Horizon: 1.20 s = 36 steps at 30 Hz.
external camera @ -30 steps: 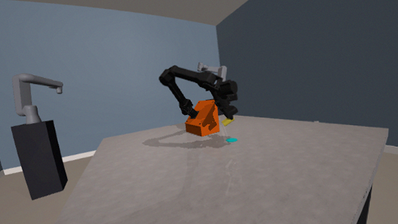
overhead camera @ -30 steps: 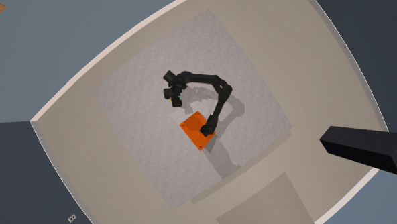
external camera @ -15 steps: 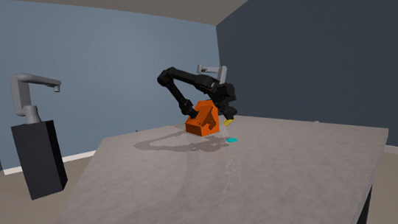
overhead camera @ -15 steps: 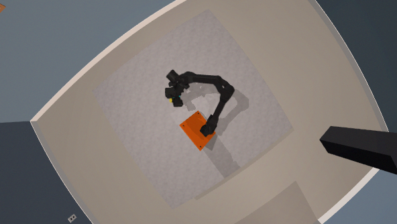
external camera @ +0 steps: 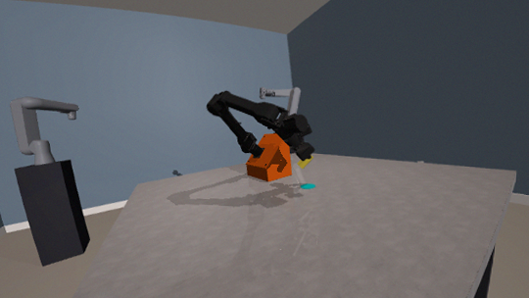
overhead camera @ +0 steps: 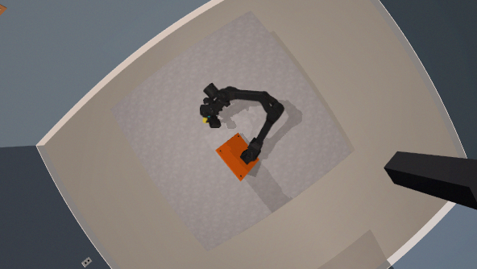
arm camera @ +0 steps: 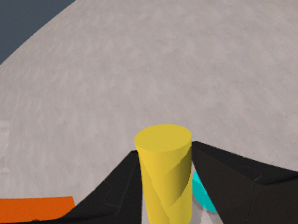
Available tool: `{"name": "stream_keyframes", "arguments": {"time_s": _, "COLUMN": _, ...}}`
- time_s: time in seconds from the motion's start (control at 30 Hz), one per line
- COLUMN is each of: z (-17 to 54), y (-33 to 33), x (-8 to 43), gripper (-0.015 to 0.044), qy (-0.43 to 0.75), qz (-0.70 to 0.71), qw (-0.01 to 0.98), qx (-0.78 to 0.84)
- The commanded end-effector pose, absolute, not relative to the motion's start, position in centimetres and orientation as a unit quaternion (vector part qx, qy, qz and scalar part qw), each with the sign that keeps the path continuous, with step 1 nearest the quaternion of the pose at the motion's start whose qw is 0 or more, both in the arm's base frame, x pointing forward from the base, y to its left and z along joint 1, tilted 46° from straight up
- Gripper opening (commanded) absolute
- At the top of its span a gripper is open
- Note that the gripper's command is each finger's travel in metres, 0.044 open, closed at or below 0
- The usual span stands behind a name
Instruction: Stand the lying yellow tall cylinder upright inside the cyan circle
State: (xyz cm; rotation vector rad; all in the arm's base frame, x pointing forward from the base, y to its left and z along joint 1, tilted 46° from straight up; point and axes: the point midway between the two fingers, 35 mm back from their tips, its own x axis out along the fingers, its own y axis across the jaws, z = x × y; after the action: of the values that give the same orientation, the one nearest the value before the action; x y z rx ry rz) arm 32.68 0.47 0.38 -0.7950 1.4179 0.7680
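Note:
The yellow cylinder (overhead camera: pixel 205 120) (external camera: pixel 305 161) (arm camera: pixel 166 167) is held above the table, tilted well away from upright in the exterior view. My gripper (external camera: pixel 305 157) (arm camera: pixel 164 153) is shut on it, one finger on each side; one end face shows between the fingertips in the wrist view. The cyan circle (external camera: pixel 308 187) (arm camera: pixel 201 192) lies flat on the table, below the cylinder in the exterior view. In the wrist view it is partly hidden by the right finger, and in the top view only a speck shows beside the gripper.
The orange base block (overhead camera: pixel 230 151) (external camera: pixel 268 173) (arm camera: pixel 37 209) stands near the gripper, with the black arm rising from it. The grey table (overhead camera: pixel 169 161) (external camera: pixel 386 247) carries the arm's shadow. A grey arm on a dark pedestal (external camera: pixel 51 214) stands beyond the table.

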Motion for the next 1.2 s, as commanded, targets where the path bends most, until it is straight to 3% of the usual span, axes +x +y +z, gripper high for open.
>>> {"name": "stream_keyframes", "arguments": {"time_s": 0.0, "z": 0.28, "y": 0.52, "x": 32.46, "gripper": 0.0105, "qy": 0.608, "qz": 0.345, "qw": 0.629, "qx": -0.340}}
{"name": "stream_keyframes", "arguments": {"time_s": 1.17, "z": 1.04, "y": 0.32, "x": 32.71, "gripper": 0.0105, "qy": 0.508, "qz": 0.396, "qw": 0.696, "qx": -0.319}}
